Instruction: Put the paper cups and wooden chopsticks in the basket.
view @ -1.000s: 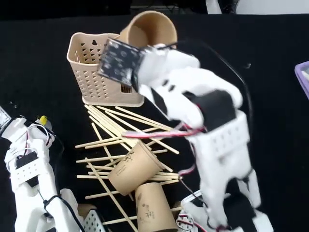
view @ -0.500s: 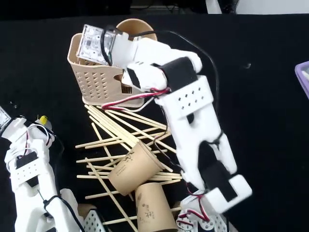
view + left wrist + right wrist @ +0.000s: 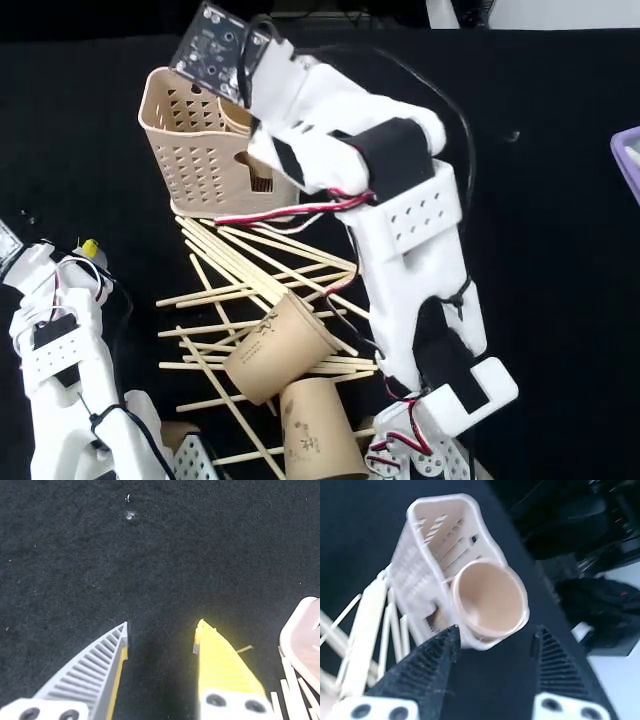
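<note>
A beige perforated basket stands at the back of the black table. Two nested paper cups rest tilted inside it, mouths towards the right wrist camera. My right gripper hangs open just above those cups, not touching them. Wooden chopsticks lie fanned out in front of the basket. Two more paper cups lie on their sides among them. My left gripper is open over bare black table at the front left, beside the chopstick ends.
The right arm stretches from the front edge over the chopstick pile to the basket. The left arm stays folded at the front left. A purple container edge shows at the far right.
The right arm swung left with a paper cup from the basket's back right corner into it. The cup now sits inside the basket and the gripper stands open. The left arm has not moved.
</note>
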{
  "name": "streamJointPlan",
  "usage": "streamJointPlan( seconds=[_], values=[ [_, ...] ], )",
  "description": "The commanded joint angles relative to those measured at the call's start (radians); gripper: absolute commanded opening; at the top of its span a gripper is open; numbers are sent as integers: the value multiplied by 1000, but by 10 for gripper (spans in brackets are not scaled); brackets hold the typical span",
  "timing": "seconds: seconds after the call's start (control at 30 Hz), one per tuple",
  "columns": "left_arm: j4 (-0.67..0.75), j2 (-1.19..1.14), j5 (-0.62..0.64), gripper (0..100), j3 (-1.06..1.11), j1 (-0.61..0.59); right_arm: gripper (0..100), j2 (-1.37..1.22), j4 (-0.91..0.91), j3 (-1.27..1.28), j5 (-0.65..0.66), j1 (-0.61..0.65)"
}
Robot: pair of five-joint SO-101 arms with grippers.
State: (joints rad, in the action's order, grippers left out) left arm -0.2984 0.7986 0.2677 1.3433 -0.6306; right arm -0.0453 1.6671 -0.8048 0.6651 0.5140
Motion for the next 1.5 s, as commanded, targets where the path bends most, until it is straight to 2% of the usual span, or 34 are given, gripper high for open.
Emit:
streamJointPlan(
  seconds=[0.0, 0.17, 0.4, 0.57, 0.67, 0.87, 1.07, 1.2, 1.47],
  values=[
    [15, 11, 2, 216, -4, 13, 237, 21, 101, -77, -26, 9],
    [14, 12, 2, 216, -4, 13, 237, 214, 101, 124, -143, 25],
    [15, 12, 2, 216, -4, 13, 237, 694, 57, 874, -170, 92],
    [15, 12, 3, 216, -4, 13, 240, 931, -121, 1409, -175, 95],
    [14, 12, 3, 216, -4, 13, 240, 1003, -196, 1593, -175, 95],
    [15, 11, 3, 216, -4, 13, 241, 1069, -187, 1669, -175, 98],
    [14, 11, 2, 216, -4, 13, 241, 1096, -173, 1678, -175, 229],
    [12, 11, 2, 216, -4, 13, 241, 1112, -232, 1725, -175, 292],
    [12, 11, 2, 216, -4, 13, 241, 1115, -430, 1882, -176, 249]
  ],
)
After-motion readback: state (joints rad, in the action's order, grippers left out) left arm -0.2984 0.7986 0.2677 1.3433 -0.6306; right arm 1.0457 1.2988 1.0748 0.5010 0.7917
